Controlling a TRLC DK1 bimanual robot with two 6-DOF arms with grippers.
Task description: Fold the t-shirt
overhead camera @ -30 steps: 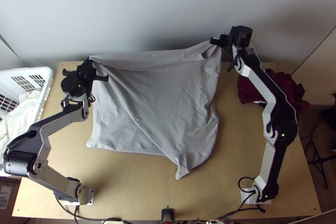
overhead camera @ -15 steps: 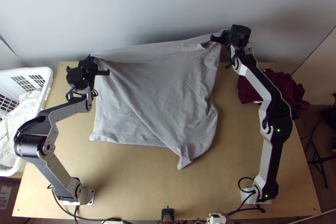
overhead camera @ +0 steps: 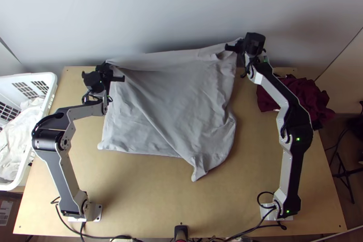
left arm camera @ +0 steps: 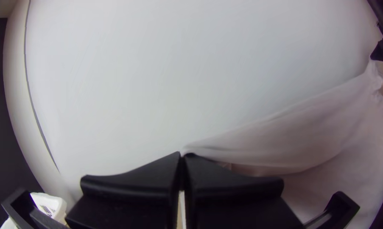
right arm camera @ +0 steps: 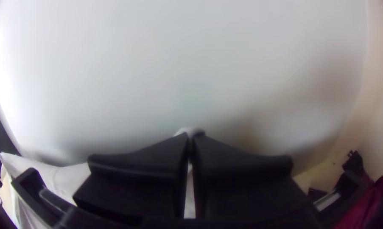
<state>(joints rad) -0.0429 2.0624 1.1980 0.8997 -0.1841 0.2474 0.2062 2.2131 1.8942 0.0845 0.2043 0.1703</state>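
You have the left gripper (overhead camera: 107,65) and right gripper (overhead camera: 239,43) each pinching a far corner of the t-shirt (overhead camera: 174,101) between narrowed fingers.

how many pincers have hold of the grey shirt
2. The left pincer is shut on the left end of the grey shirt's raised far edge, and the right pincer is shut on that edge's right end.

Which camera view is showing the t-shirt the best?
The top view: it shows the grey t-shirt almost whole, down to its near edge. The left wrist view shows its edge running from the left claw; the right wrist view, a pinched bit at the right claw and part beside it.
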